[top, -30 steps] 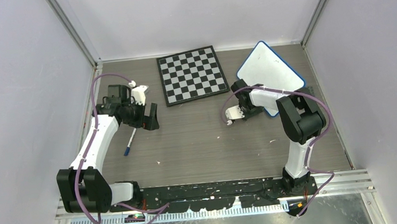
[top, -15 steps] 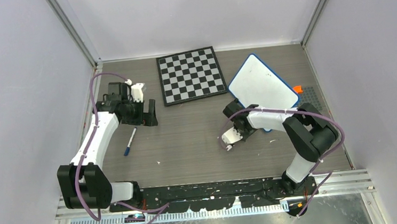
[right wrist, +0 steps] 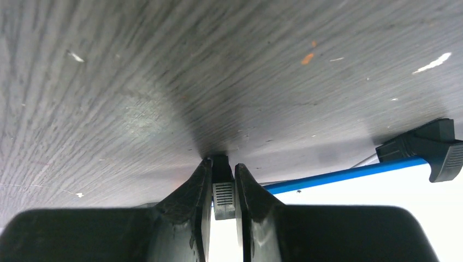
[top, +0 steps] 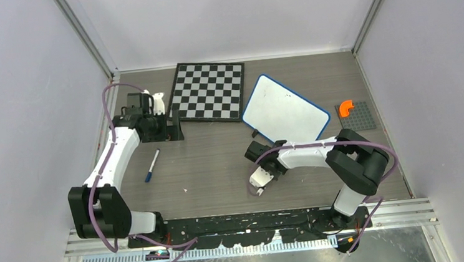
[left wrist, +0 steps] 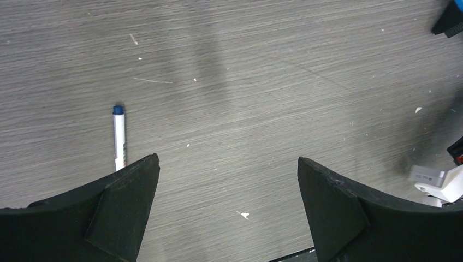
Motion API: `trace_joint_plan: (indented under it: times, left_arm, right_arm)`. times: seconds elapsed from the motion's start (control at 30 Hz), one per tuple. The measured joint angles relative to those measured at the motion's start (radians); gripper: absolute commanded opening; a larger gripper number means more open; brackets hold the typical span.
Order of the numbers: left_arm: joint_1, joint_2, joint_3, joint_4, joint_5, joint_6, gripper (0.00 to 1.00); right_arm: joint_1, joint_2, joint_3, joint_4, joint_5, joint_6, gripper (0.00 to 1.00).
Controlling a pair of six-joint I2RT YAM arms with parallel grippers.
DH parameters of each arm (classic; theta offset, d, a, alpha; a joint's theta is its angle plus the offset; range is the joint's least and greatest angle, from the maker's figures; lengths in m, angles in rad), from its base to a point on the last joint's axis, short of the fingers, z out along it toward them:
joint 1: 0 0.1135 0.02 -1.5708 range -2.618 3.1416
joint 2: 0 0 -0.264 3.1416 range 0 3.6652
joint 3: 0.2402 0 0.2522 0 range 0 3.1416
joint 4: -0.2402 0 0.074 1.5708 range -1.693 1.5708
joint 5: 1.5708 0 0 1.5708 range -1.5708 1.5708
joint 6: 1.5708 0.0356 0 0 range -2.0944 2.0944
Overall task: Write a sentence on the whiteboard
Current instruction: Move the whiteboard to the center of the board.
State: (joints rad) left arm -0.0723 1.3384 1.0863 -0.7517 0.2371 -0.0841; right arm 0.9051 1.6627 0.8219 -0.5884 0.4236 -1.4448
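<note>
Two arms. Right claw (right wrist: 223, 167) pinches the whiteboard (top: 284, 108) by its near corner, having dragged it from far right to mid bench (top: 214, 170); left claw (left wrist: 228, 161) is spread near the marker (top: 152, 165). No sentence is written yet.

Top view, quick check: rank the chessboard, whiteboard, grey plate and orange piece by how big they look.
1. chessboard and whiteboard: they look about alike, so I won't rank one above the other.
2. grey plate
3. orange piece

Chessboard (top: 209, 99) at the table's (top: 220, 169) far edge; pen (top: 152, 165) near the left edge; orange piece (top: 344, 107) on grey plate (top: 361, 119), right edge.
</note>
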Motion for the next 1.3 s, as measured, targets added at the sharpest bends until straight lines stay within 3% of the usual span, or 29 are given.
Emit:
trace_joint_plan:
  times: [0.23, 0.27, 0.47, 0.63, 0.77, 1.03, 1.3]
  left_arm:
    - [-0.061, 0.056, 0.010, 0.053, 0.003, -0.024, 0.93]
    - [-0.082, 0.067, 0.011, 0.067, -0.001, -0.029, 0.91]
    - [-0.205, 0.209, 0.095, 0.137, -0.029, -0.044, 0.79]
    - [-0.293, 0.363, 0.176, 0.212, -0.042, -0.060, 0.69]
    - [-0.394, 0.475, 0.238, 0.264, -0.080, -0.068, 0.60]
    - [-0.613, 0.570, 0.299, 0.361, -0.165, -0.056, 0.53]
    - [-0.692, 0.670, 0.379, 0.403, -0.215, -0.012, 0.52]
  right_arm:
    - [0.014, -0.043, -0.029, 0.024, 0.036, 0.094, 0.85]
    - [0.016, -0.058, -0.026, 0.017, 0.038, 0.121, 0.88]
    - [0.060, -0.124, 0.144, -0.140, -0.020, 0.332, 0.90]
    - [0.097, -0.211, 0.326, -0.271, -0.196, 0.542, 0.94]
    - [0.066, -0.335, 0.374, -0.332, -0.350, 0.705, 0.98]
    - [-0.208, -0.584, 0.412, -0.325, -0.568, 1.038, 1.00]
    - [-0.442, -0.723, 0.399, -0.285, -0.628, 1.278, 1.00]
